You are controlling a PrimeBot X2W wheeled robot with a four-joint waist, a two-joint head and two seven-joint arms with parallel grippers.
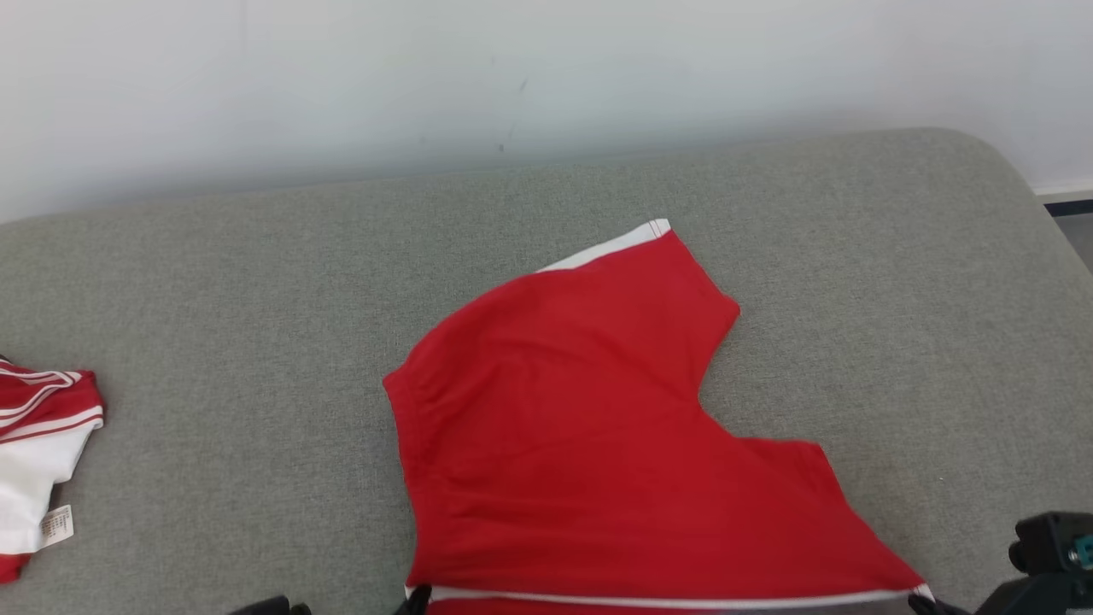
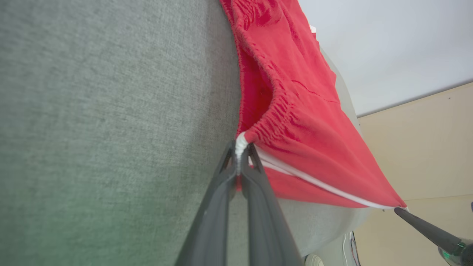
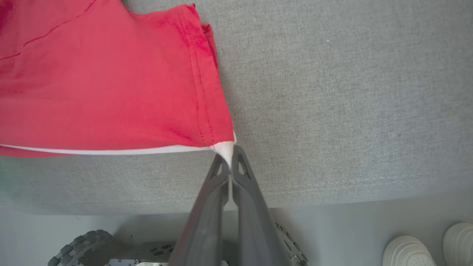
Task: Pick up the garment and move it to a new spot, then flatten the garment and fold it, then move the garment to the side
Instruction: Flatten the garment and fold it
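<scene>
Garment point(image 1: 581, 444) central on cushion point(image 1: 256, 282), second garment point(image 1: 38, 453) well left, wall point(image 1: 341, 85) probably behind

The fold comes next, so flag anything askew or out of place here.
The red shorts lie skewed on the grey cushion, far leg angled up to the right, near edge stretched between the left gripper at the waistband and the right gripper at the hem. A red-and-white garment sits bunched at the left edge.

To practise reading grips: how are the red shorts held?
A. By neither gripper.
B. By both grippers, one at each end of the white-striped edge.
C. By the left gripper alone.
B: the left gripper and right gripper each pinch a corner of the shorts.
</scene>
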